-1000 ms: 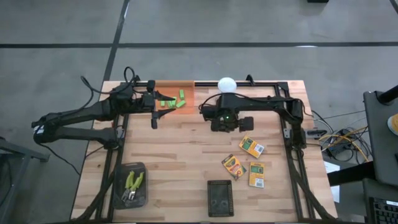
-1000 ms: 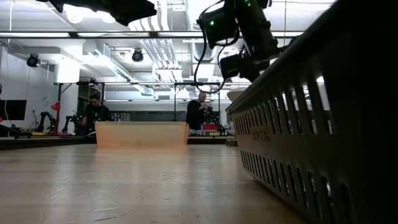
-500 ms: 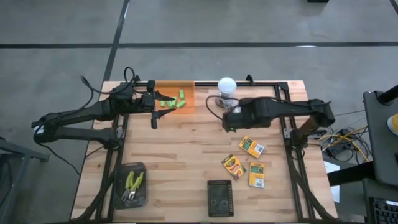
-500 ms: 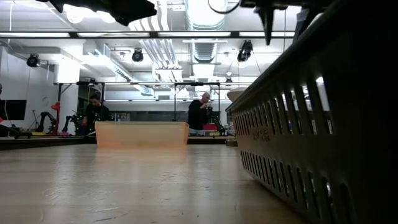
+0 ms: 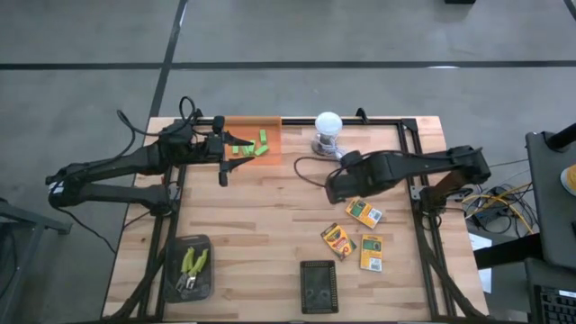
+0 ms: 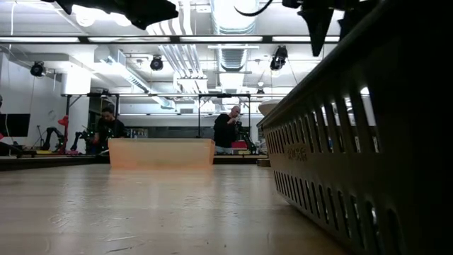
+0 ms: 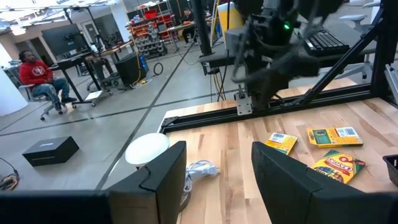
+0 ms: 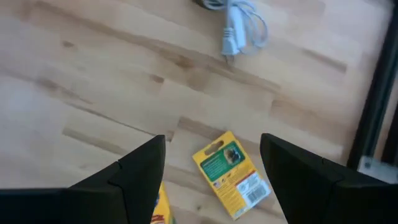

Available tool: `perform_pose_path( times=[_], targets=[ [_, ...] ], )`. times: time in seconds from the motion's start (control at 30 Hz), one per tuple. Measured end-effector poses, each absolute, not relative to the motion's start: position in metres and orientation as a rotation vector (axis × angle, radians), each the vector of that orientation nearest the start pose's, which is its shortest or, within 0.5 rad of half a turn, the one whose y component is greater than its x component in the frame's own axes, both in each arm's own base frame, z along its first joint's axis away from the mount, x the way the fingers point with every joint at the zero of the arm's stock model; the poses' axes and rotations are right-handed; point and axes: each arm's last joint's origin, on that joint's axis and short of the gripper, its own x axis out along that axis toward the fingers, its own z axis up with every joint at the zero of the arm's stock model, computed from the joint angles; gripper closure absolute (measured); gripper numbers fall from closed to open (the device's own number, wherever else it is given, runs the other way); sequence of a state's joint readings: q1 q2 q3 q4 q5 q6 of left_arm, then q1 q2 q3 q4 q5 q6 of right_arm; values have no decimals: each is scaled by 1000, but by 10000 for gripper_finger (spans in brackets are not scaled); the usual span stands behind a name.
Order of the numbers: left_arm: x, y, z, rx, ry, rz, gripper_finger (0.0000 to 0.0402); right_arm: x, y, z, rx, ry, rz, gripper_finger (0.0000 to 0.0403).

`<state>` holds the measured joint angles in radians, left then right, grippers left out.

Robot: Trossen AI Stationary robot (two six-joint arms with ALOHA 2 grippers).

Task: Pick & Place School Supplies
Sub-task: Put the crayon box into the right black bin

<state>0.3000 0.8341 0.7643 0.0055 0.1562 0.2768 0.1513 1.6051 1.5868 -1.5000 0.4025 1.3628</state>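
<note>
The right arm reached in from the table's right edge, held high over the table toward the centre, and its right gripper hung above bare wood just beside the nearest crayon box. Fingers were spread wide apart, nothing between them, and that crayon box lay flat below the gap. Two more crayon boxes lay close by on the wood. The left arm waited at the far left, its left gripper pointing toward the orange bin that held the green blocks; its fingers were apart too, empty. The two plier-like tools sat in the dark tray at the near left.
</note>
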Motion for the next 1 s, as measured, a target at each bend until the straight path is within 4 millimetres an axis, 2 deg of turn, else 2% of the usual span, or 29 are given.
perform_pose_path(
  times=[0.17,0.4,0.53,0.73,1.0],
  targets=[
    [180,51,336,262,82,134,213,294,35,315,538,1089,-1007,149],
    [180,51,336,262,82,134,213,317,39,288,412,1186,-929,148],
    [180,51,336,262,82,134,213,325,41,277,399,1214,-919,153],
    [180,51,336,262,82,134,213,329,40,271,384,1272,-877,161],
    [180,51,336,262,82,133,213,325,42,270,494,1240,-988,173]
  ],
)
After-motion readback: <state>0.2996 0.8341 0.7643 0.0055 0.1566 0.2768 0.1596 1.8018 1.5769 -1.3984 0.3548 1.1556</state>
